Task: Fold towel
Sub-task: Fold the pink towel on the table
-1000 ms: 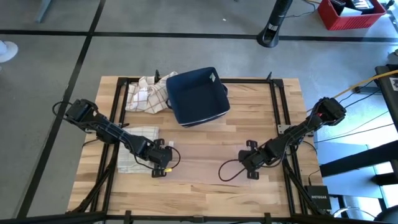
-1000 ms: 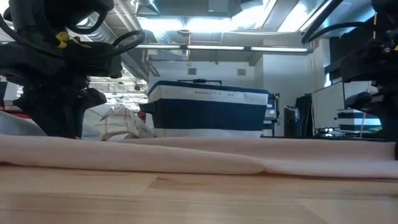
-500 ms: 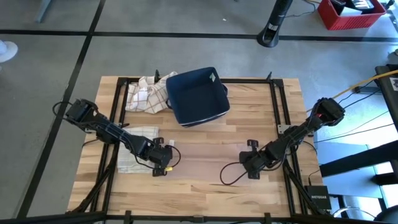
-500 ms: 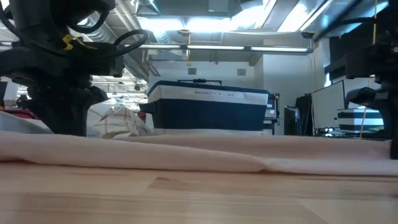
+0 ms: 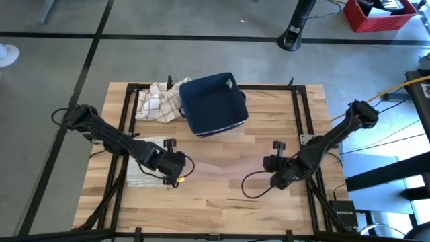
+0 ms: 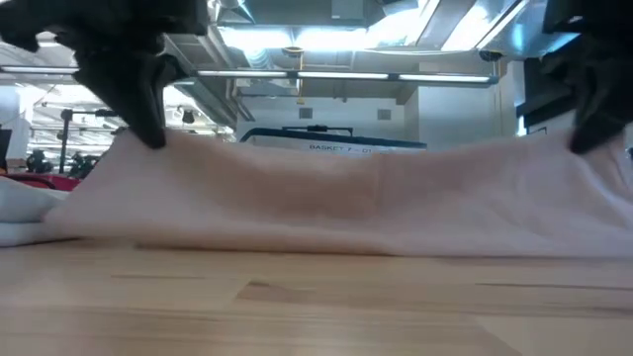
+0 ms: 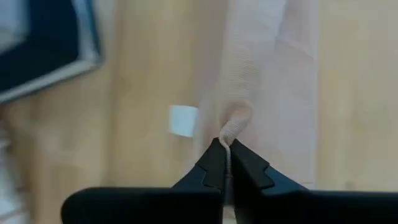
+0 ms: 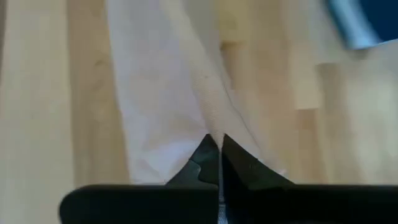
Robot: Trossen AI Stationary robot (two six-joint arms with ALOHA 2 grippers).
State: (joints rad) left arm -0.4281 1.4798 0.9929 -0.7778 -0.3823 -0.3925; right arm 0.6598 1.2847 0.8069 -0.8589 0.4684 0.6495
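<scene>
Left gripper (image 7: 225, 148) pressed together on a puckered corner of the thin pale-pink cloth towel (image 7: 261, 93); right gripper (image 8: 216, 144) likewise pinched tight on the opposite corner. Both low over the middle of the light wooden slatted table (image 5: 222, 202), left one at (image 5: 176, 163), right one at (image 5: 277, 165), well apart, with the towel (image 5: 225, 165) strung between them. From table height, cloth (image 6: 336, 193) raised into a shallow sagging sheet, bottom edge touching the boards. Probably held by the two far corners so that the lifted edge can be carried across onto the near edge for a first fold; wide spacing likely meant to keep the fabric taut and free of creases.

Farther out: a dark-blue fabric basket (image 5: 213, 102) toward the back of the table, a crumpled white checked cloth (image 5: 159, 102) just beside it, and a flat folded checked towel (image 5: 144, 161) partly under the left arm.

Hard to make out from above: towel nearly the colour of the wood, outline faint. Far edge is the top of the raised sheet in the low view; basket mostly screened.
</scene>
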